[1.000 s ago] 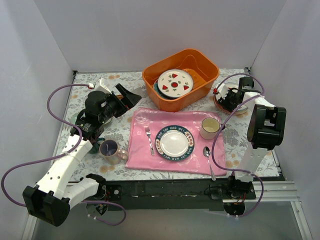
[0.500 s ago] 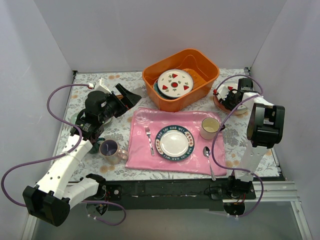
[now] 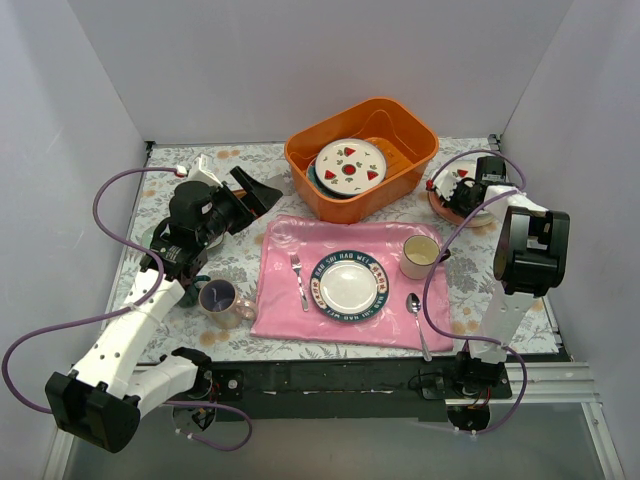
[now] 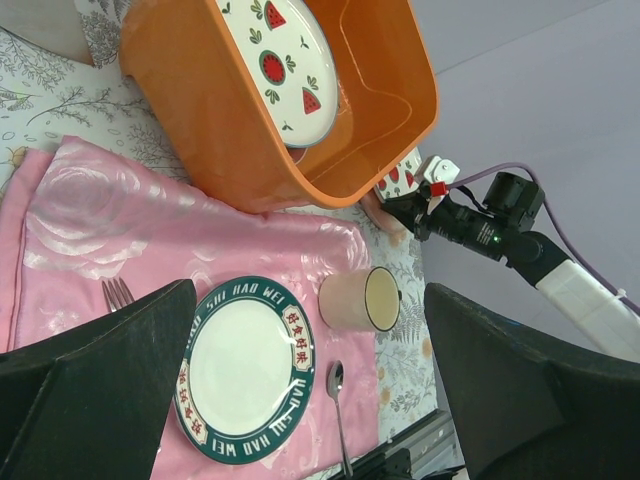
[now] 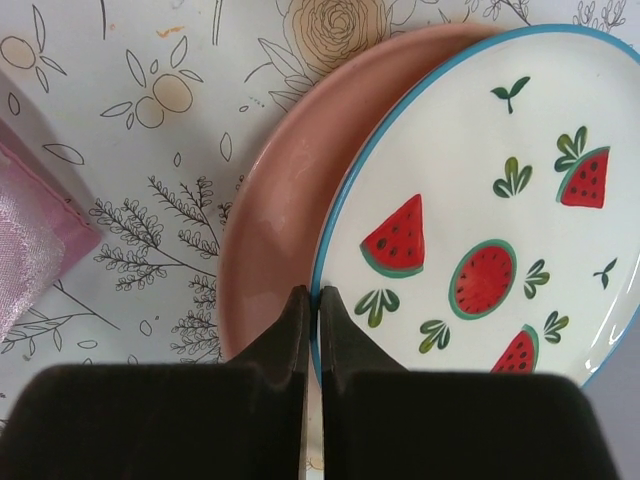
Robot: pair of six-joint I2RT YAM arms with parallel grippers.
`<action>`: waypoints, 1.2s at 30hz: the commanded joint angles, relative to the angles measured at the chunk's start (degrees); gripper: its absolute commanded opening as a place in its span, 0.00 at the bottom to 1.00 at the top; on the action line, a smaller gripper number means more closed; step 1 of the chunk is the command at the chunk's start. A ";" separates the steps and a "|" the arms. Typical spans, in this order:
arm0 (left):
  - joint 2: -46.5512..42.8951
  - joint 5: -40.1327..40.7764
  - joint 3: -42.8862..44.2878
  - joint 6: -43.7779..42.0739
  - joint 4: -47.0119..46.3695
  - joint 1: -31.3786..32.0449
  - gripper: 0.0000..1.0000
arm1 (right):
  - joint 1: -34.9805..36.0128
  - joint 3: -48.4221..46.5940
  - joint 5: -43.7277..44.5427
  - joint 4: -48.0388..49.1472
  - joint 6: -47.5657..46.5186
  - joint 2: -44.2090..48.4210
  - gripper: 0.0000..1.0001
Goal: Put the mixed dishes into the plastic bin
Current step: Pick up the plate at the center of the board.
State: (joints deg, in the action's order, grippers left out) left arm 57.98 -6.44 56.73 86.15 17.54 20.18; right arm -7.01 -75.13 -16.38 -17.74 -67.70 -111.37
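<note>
Now the right gripper [image 5: 314, 292] clamps its fingers [image 5: 288, 335] on the watermelon plate [image 5: 480, 220] rim; the left gripper [image 4: 310, 290] stands wide apart. A slow, level lift seems best, so the pinkish plate [image 5: 275, 230] beneath stays put.

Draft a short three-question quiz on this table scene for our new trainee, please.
1. True or false: the left pincer is shut.
2. What lies under the watermelon plate at the right pincer? A) pinkish plate B) bowl C) tray
3. Open: which utensil lies on the pink cloth left of the lettered plate?
Key: 1 false, it is wide open; 2 A; 3 the fork.
</note>
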 commanded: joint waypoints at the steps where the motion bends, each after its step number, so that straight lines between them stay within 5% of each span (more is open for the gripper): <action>1: -1.46 0.20 1.81 -0.11 -0.40 -0.32 0.98 | -0.29 1.74 -0.40 0.42 0.82 3.96 0.01; 19: -2.17 -1.91 0.93 1.47 -3.12 -0.41 0.98 | -0.91 11.93 -2.69 3.94 -0.06 20.84 0.01; 36: 6.79 -18.07 -0.74 16.41 -19.99 -0.41 0.98 | -0.91 18.62 -6.03 1.30 1.95 35.86 0.01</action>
State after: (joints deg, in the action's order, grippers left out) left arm 62.96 -18.33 56.66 96.77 4.40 19.99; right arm -7.55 -56.29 -20.27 -21.08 -65.39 -80.84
